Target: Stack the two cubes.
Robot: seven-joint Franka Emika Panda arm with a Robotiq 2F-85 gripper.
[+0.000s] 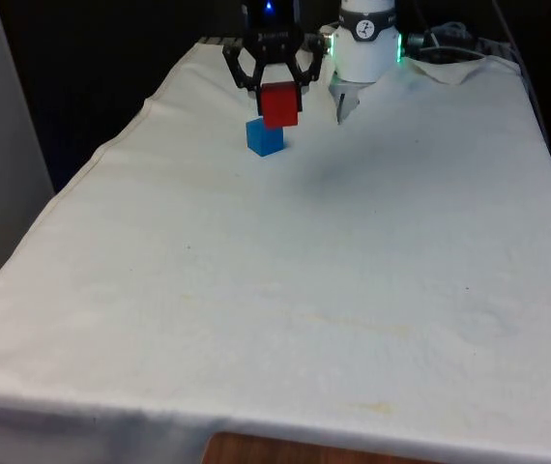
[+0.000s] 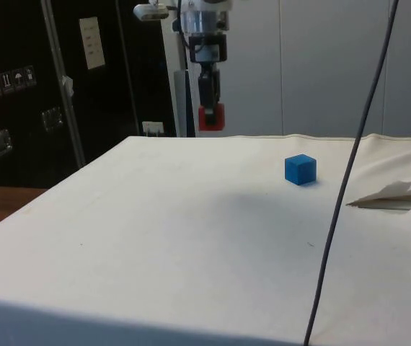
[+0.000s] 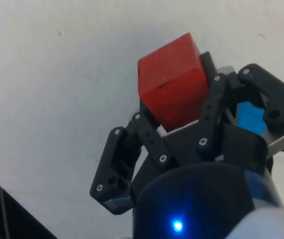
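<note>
Blue cube (image 3: 250, 119) (wrist view) mostly behind fingers (image 3: 209, 107).

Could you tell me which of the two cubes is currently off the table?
The red cube: the gripper holds it in the air, while the blue cube sits on the white cloth.

A white cloth (image 1: 285, 290) drapes over the counter, lightly creased, and hangs down over the near edge, where a sliver of brown wood (image 1: 256, 450) peeks out below it. From the side, dark cabinets (image 2: 61, 86) stand behind, with a pale label (image 2: 91, 42) and small stickers (image 2: 9, 79) on their doors. A thin grey cable (image 2: 350, 173) hangs down across the side view, and a fold of the cloth (image 2: 396, 194) is rucked up near it.
</note>
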